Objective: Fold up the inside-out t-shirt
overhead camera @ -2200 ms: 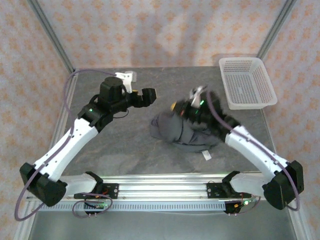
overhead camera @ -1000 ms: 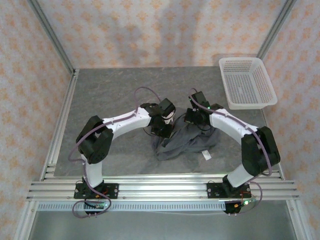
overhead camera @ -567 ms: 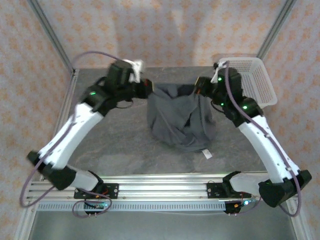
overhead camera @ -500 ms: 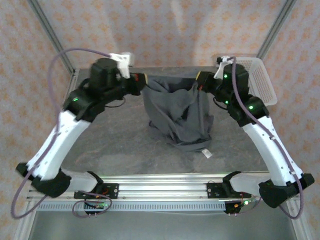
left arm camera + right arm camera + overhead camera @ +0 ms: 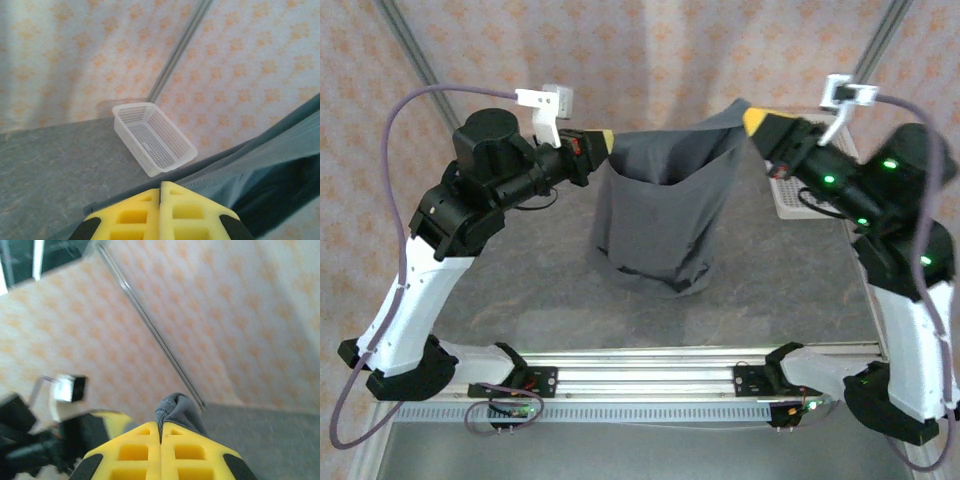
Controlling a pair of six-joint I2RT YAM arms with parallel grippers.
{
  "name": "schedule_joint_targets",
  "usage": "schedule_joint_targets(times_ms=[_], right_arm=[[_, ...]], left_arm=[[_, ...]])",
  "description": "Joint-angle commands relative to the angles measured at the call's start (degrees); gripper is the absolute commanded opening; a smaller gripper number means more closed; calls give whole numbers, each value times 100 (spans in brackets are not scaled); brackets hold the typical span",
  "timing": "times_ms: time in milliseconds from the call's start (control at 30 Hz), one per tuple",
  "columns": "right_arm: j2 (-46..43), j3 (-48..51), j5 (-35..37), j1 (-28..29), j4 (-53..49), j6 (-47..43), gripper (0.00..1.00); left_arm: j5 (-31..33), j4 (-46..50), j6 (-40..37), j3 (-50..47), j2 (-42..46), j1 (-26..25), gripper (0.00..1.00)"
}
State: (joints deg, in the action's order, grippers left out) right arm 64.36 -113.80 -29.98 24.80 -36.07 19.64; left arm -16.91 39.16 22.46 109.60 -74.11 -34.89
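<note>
Item: the inside-out t-shirt (image 5: 660,210), dark slate-grey, is suspended above the middle of the desk (image 5: 520,270), held at its top edge by both hands.

Left hand (image 5: 603,140): clenched on the left end of the top edge. In the left wrist view the yellow fingers (image 5: 135,220) meet flat, with grey cloth running away to the right.

Right hand (image 5: 757,122): clenched on the right end of the top edge. In the right wrist view a bunch of cloth protrudes from between the closed pads.

Orientation: the top edge runs left to right between the hands, with its right end somewhat higher. The long axis of the garment hangs straight down from that line. The top gapes open like a sack and the cloth narrows slightly toward the bottom.

Edges: the lower edge lies rumpled at desk level. Whether it rests on the surface or hangs just clear cannot be told.

Open room: bare desk lies to the left and to the near side of the garment. The white mesh basket (image 5: 785,195) stands at the far right corner, partly behind the right arm, apart from the cloth.
</note>
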Motion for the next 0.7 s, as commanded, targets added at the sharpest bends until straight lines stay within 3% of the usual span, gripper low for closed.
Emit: schedule_joint_targets(times_ms=[0, 67, 167, 367, 467, 567, 600, 667], right_arm=[[310, -788, 213, -45, -394, -94, 0], [737, -926, 108, -45, -619, -36, 0], [1269, -707, -64, -45, -758, 5, 0], [2554, 63, -228, 299, -744, -57, 0], [3351, 242, -235, 789, -544, 2, 0], [4127, 206, -310, 1054, -257, 303, 0], [4343, 49, -351, 1075, -324, 323, 7], [4619, -416, -211, 1073, -672, 142, 29]], left_arm=[[1299, 541, -4, 91, 35, -29, 0], [2146, 1098, -57, -15, -73, 81, 0], [2559, 1201, 5, -728, -82, 395, 0], [2426, 526, 389, -2903, -87, 1290, 0], [1736, -204, 473, -3807, -88, 1474, 0], [1309, -870, 610, -4364, 246, 1474, 25], [1344, -905, 634, -4426, 346, 1476, 31], [1308, -868, 539, -4449, 550, 1476, 40]])
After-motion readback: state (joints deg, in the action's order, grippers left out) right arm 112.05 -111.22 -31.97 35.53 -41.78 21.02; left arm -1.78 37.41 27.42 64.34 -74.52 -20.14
